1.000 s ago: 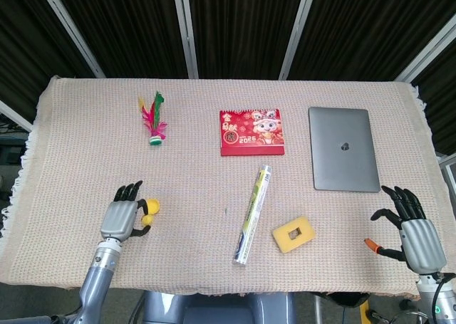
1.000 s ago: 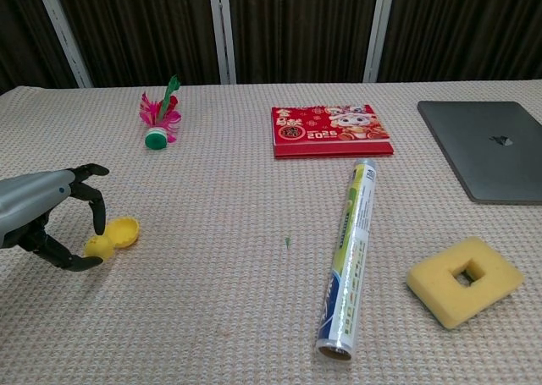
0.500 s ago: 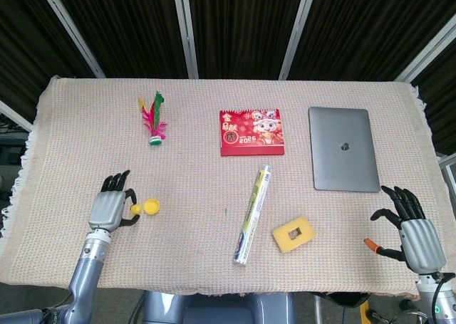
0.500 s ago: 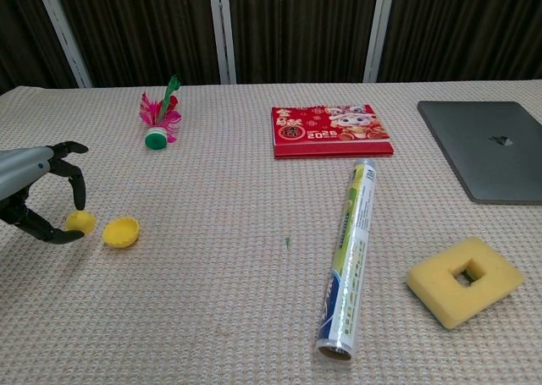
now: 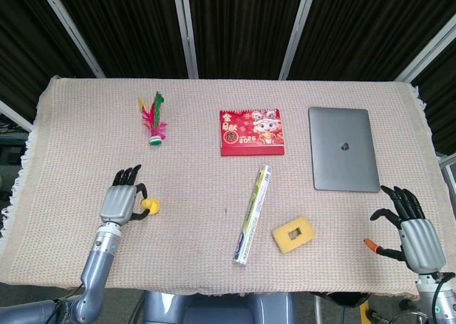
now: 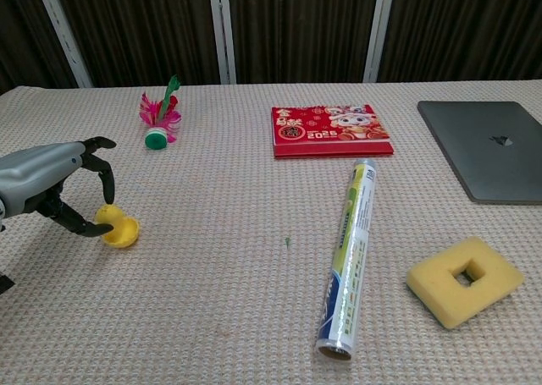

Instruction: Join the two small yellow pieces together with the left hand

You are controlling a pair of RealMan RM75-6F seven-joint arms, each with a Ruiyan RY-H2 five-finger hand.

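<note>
The left robot hand (image 6: 52, 192) lies low over the near left part of the table (image 5: 85, 117), its thumb and index finger holding one small yellow piece against the other, which sits on the cloth. The right robot hand (image 5: 413, 228) hovers at the near right edge with its fingers spread apart, holding nothing. Out from the yellow pieces lie a feather shuttlecock (image 5: 154, 117) farther back, a roll (image 5: 253, 213) and a yellow sponge (image 5: 293, 234) to the right.
</note>
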